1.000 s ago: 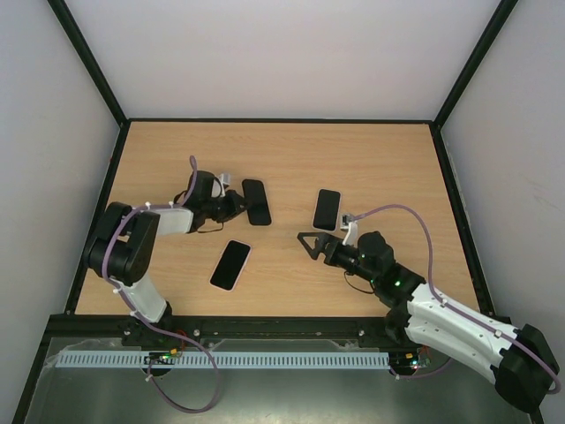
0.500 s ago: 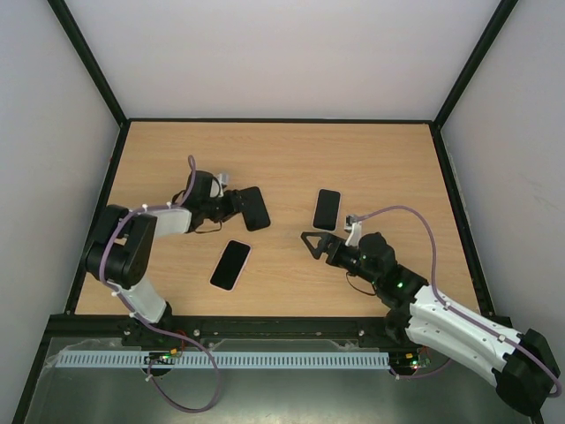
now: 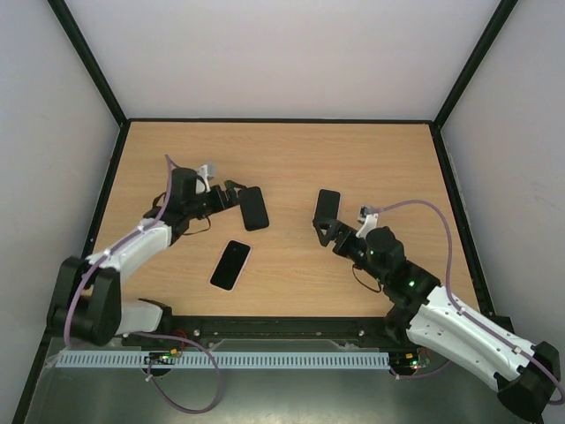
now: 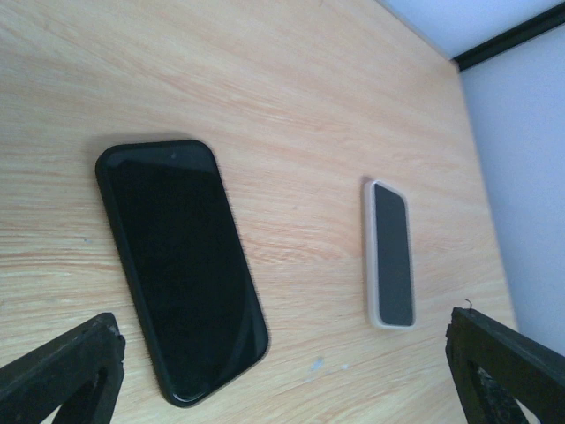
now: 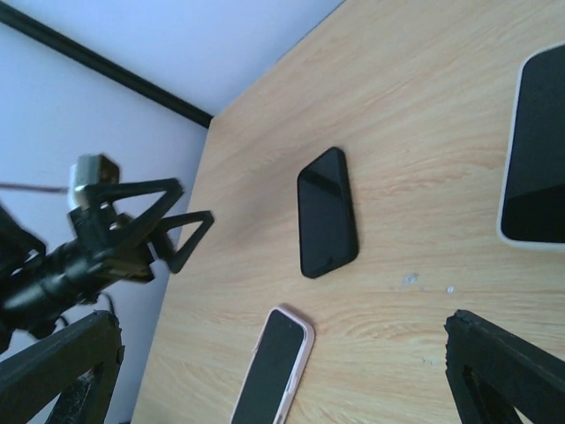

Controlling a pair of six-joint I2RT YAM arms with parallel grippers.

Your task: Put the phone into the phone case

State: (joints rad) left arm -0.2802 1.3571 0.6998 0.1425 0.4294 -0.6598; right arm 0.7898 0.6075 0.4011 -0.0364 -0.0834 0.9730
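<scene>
The table (image 3: 291, 150) fills the middle of the top view. Its far third is bare wood up to the black frame, so I have open room at the back and along the right edge. The left arm (image 3: 132, 247) reaches in from the lower left. The right arm (image 3: 441, 309) comes up from the lower right, and its last link reaches out over the table.

Three handsets lie flat and well apart. The black phone (image 3: 255, 208) sits left of centre, slightly tilted, with free wood all round it. The white-rimmed phone (image 3: 327, 208) lies right of centre; the right wrist view cuts it off at the right edge. The pinkish-rimmed phone (image 3: 230, 264) lies nearer the rail, and the same view clips it at the bottom. I cannot tell which of these is an empty case. The black one shows a raised rim in the left wrist view, so it might be the case.

The left gripper (image 3: 233, 193) sits just beside the upper left end of the black phone. Its jaws are spread wide and hold nothing, and its fingers (image 4: 62, 375) only poke into the lower corners of the wrist view. The right gripper (image 3: 324, 231) hangs just below the white-rimmed phone, equally wide and empty.
</scene>
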